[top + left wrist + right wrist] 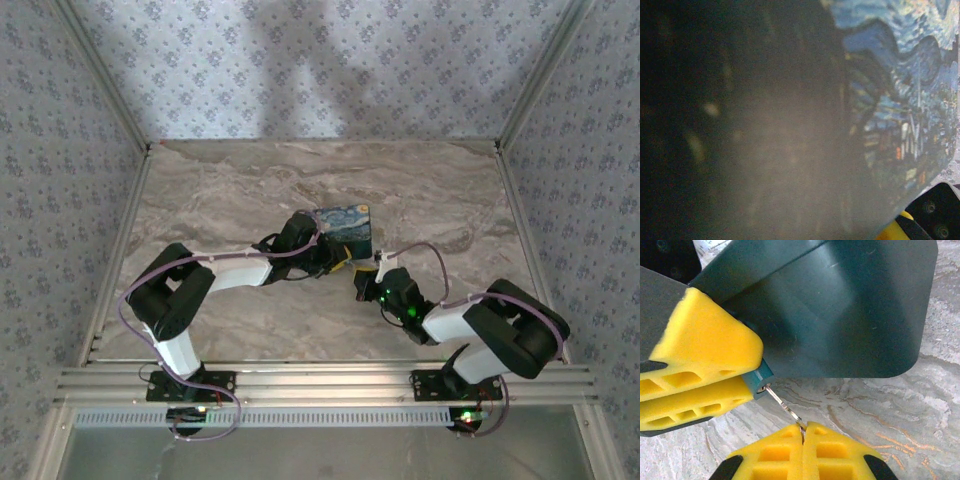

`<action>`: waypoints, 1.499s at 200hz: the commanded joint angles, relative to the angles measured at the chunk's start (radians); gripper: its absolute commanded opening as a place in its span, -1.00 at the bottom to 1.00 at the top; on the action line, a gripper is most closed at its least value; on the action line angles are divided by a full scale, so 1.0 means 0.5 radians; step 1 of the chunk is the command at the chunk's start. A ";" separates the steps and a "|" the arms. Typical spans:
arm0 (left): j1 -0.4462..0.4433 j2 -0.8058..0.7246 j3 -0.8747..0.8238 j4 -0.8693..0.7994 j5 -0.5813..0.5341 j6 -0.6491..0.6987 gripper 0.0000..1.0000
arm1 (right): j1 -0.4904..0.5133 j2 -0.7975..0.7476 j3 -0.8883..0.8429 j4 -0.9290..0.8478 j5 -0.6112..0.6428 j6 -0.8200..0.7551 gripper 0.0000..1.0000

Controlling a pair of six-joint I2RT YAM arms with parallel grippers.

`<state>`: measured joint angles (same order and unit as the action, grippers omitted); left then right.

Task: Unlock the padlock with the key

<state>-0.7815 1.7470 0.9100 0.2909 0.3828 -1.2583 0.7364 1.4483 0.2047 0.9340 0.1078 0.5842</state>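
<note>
Yellow foam fingertips (775,455) of the right gripper (803,434) sit nearest the right wrist camera. They are pressed flat together and pinch the end of a thin silver metal key (783,406). The key slants up and to the left, and its tip meets the keyhole of a small teal padlock (761,379).

Yellow foam pads (705,350) of the left gripper (747,374) clamp the padlock from the left, jaws narrow around its body. Grey-veined marble table (880,410) lies beneath.

Just behind the padlock rises the dark face of a blue rectangular box printed with a swirling night-sky painting (840,305). Whether the lock hangs from the box cannot be told.

From above, both grippers meet at the box's (347,226) near edge, close to the table's middle.
</note>
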 commanded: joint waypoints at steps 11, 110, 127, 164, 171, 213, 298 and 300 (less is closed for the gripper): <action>-0.060 0.037 0.032 0.011 0.035 0.007 -0.73 | -0.024 0.031 0.104 0.260 -0.088 -0.058 -1.00; -0.089 0.077 0.055 0.041 0.044 -0.003 -0.73 | -0.107 0.184 0.166 0.365 -0.245 0.033 -1.00; -0.088 0.075 0.055 0.044 0.043 -0.005 -0.73 | -0.114 0.214 0.188 0.374 -0.268 0.027 -1.00; -0.090 0.080 0.067 0.022 0.041 0.004 -0.73 | -0.115 0.290 0.204 0.440 -0.292 0.011 -1.00; -0.090 0.083 0.067 0.020 0.041 0.005 -0.73 | -0.116 0.299 0.205 0.455 -0.296 0.010 -1.00; -0.092 0.092 0.071 -0.024 0.015 0.034 -0.73 | -0.139 0.301 0.189 0.521 -0.315 0.014 -1.00; -0.082 0.129 0.113 -0.176 -0.112 0.148 -0.73 | -0.113 0.233 0.131 0.477 -0.308 0.039 -1.00; -0.083 0.129 0.113 -0.177 -0.114 0.150 -0.73 | -0.111 0.233 0.131 0.476 -0.308 0.038 -1.00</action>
<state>-0.7952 1.7756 0.9459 0.2680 0.3244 -1.2156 0.6605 1.6081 0.2531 1.0363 -0.0017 0.5911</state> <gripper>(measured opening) 0.190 0.066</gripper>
